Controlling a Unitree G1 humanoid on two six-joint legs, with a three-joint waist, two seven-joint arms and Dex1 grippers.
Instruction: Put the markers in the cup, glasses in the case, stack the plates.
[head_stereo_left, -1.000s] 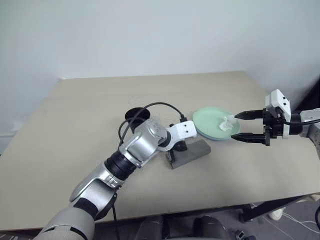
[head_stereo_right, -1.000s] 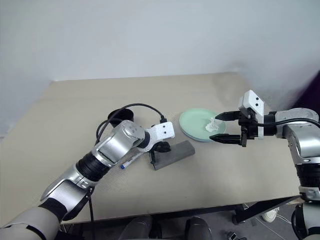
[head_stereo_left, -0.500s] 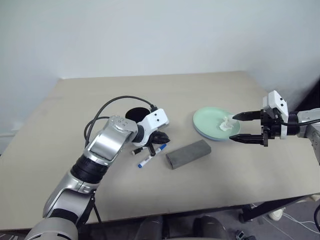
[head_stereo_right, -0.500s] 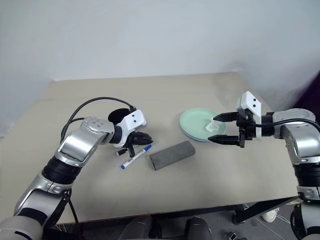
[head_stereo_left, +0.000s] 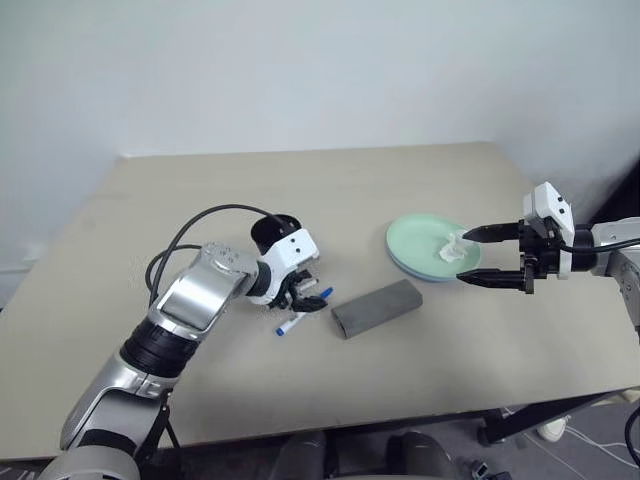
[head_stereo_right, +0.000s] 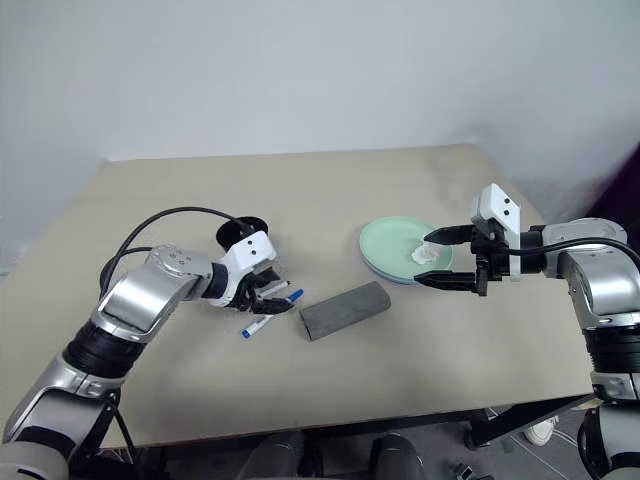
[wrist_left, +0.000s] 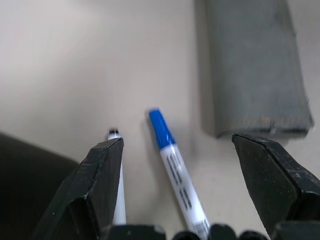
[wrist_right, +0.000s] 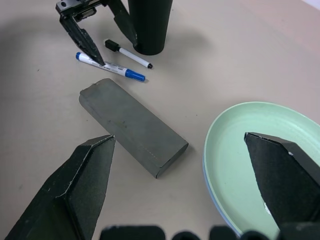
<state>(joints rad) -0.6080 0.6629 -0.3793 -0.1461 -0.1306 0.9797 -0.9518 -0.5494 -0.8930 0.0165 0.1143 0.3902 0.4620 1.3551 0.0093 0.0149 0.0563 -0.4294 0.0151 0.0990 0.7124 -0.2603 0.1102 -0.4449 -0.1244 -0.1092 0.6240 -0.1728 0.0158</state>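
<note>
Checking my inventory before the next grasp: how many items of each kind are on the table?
Markers: 2, blue-capped and black-capped
Cup: 1
Case: 1
Plates: 2, mint green stacked on light blue
Crumpled white tissue: 1
Total: 7

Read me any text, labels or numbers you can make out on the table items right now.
Blue-capped marker: dark lettering printed along its white barrel, too small and blurred to read.
Black-capped marker: no print visible.
Case, cup, plates: no print visible.
Nothing can be quoted.
</note>
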